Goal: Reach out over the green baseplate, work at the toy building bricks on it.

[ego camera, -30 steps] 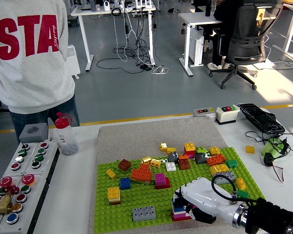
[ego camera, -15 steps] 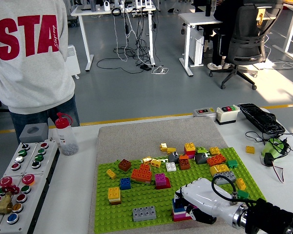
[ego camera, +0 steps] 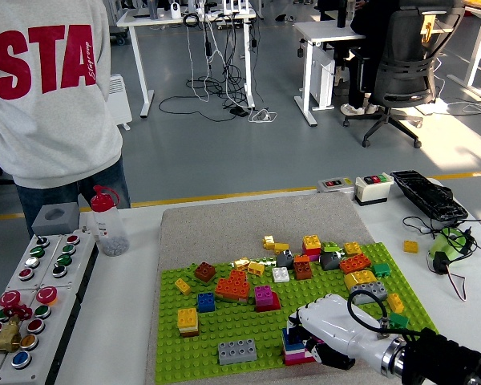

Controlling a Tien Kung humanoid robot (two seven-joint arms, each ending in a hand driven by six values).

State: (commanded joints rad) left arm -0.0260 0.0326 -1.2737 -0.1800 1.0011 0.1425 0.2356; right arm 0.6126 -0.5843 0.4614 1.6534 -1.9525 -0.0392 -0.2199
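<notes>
Here the right hand (ego camera: 325, 333) reaches in from the tabletop's near right corner over the green baseplate (ego camera: 224, 329); its white fingers (ego camera: 306, 319) are curled round a small stack of blue, pink and red bricks (ego camera: 293, 346) at the baseplate's near edge; a grey brick (ego camera: 236, 350) lies just beside it, and loose bricks (ego camera: 305, 261) crowd the baseplate's far half; a person (ego camera: 52, 96) stands at the far left corner.

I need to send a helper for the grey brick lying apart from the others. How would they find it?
Start at the green baseplate and go to its near edge, left of the right hand. The grey brick lies there alone, long and flat, clear of the coloured pile further back.
</notes>
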